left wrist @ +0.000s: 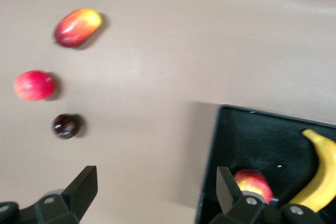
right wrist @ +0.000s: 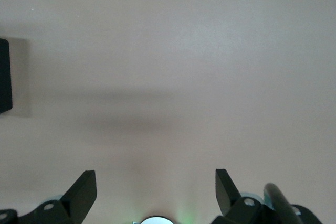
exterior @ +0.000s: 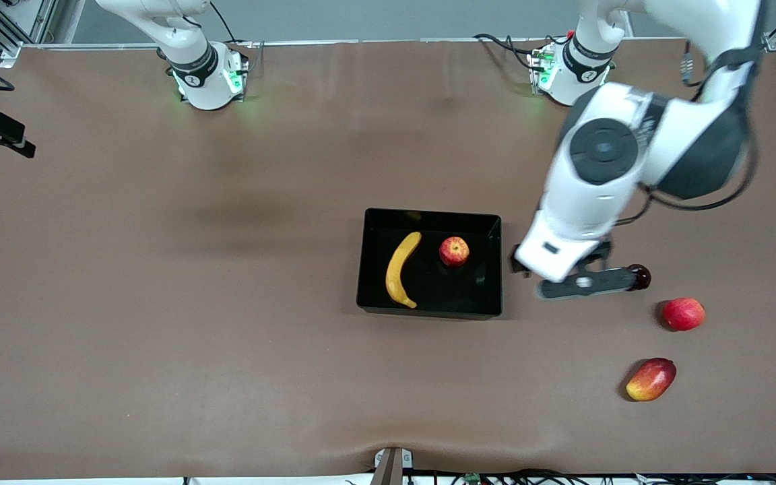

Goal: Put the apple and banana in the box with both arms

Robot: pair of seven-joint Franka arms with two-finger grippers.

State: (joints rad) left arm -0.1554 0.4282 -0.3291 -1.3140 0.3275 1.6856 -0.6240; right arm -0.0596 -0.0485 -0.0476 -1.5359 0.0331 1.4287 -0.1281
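The black box sits at the middle of the table. In it lie the yellow banana and the red, streaked apple, a little apart. My left gripper hangs open and empty above the bare table, just beside the box's wall at the left arm's end. Its wrist view also shows the apple and the banana. My right gripper is open with nothing between its fingers, over bare table close to its own base. It shows in part at the left edge of the front view.
Three loose fruits lie toward the left arm's end: a small dark round fruit, a plain red fruit and an oblong red-yellow fruit. The left arm's hand stands between the box and them.
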